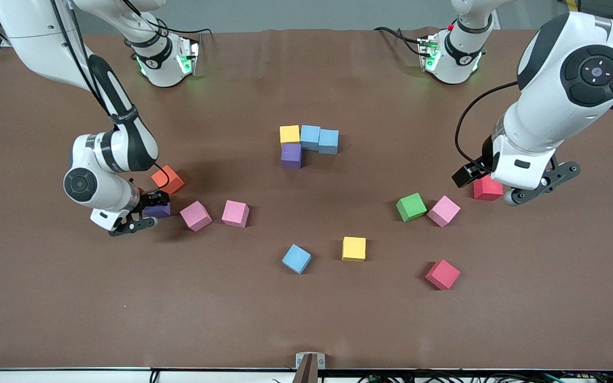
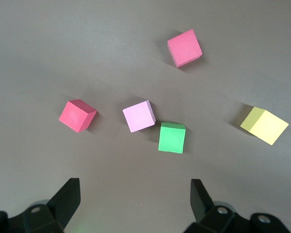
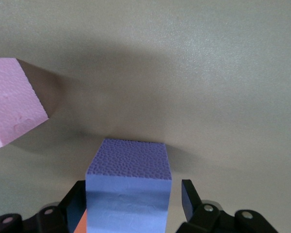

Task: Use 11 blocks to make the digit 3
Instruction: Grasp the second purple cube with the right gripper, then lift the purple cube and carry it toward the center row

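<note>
Right gripper [image 1: 144, 213] down at the table, fingers either side of a purple block [image 3: 128, 191] (contact unclear) beside an orange block [image 1: 167, 179], left gripper [image 2: 133, 199] spread wide — over a red block [image 1: 487, 188], started digit 3 [image 1: 306, 143] mid-table.

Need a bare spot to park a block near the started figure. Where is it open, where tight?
Open: bare table between the four-block cluster and the light blue block and yellow block. Tight: around the right gripper at the purple block, orange block and two pink blocks.
</note>
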`<state>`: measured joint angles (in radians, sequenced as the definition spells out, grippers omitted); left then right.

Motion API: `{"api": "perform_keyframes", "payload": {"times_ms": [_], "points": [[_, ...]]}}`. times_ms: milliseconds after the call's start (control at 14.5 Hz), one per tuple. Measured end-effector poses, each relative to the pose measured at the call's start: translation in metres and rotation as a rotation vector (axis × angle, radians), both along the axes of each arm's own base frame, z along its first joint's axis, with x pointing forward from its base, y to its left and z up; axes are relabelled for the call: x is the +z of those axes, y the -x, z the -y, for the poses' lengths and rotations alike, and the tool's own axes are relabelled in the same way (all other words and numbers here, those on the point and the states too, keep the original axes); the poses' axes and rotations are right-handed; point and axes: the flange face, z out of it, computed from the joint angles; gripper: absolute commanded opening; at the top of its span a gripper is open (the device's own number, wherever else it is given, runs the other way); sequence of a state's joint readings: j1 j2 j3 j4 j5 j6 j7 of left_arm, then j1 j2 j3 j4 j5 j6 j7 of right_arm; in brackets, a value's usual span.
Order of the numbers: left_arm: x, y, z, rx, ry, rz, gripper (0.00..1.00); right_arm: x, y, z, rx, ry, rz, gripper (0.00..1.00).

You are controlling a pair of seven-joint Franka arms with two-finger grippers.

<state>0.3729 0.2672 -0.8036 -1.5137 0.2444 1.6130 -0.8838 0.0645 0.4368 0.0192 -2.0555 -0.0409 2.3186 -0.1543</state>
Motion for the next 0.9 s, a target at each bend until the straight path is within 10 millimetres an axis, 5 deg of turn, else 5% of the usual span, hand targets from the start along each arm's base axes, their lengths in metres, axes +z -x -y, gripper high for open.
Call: {"api": "perform_keyframes", "payload": {"times_ms": [207, 414, 621, 897], "points": [[0.0, 0.0, -0.0001, 0.0, 0.0, 0.0, 1.0, -0.0033, 0.0007, -0.001, 0.002, -0.001, -0.004, 0.79], [0.0001, 0.0, 0.0, -0.002, 0.0, 0.0, 1.0, -0.0072, 0.0015, -0.0014, 0.003, -0.001, -0.01, 0.61], [0.0001, 0.0, 0.0, -0.019, 0.001, -0.001, 1.0, -0.0071, 0.0012, -0.0015, 0.003, -0.001, -0.009, 0.27], [0.0001, 0.0, 0.0, -0.022, 0.001, -0.002, 1.0, -0.0033, -0.0024, -0.0018, 0.003, -0.002, 0.003, 0.14]]}}
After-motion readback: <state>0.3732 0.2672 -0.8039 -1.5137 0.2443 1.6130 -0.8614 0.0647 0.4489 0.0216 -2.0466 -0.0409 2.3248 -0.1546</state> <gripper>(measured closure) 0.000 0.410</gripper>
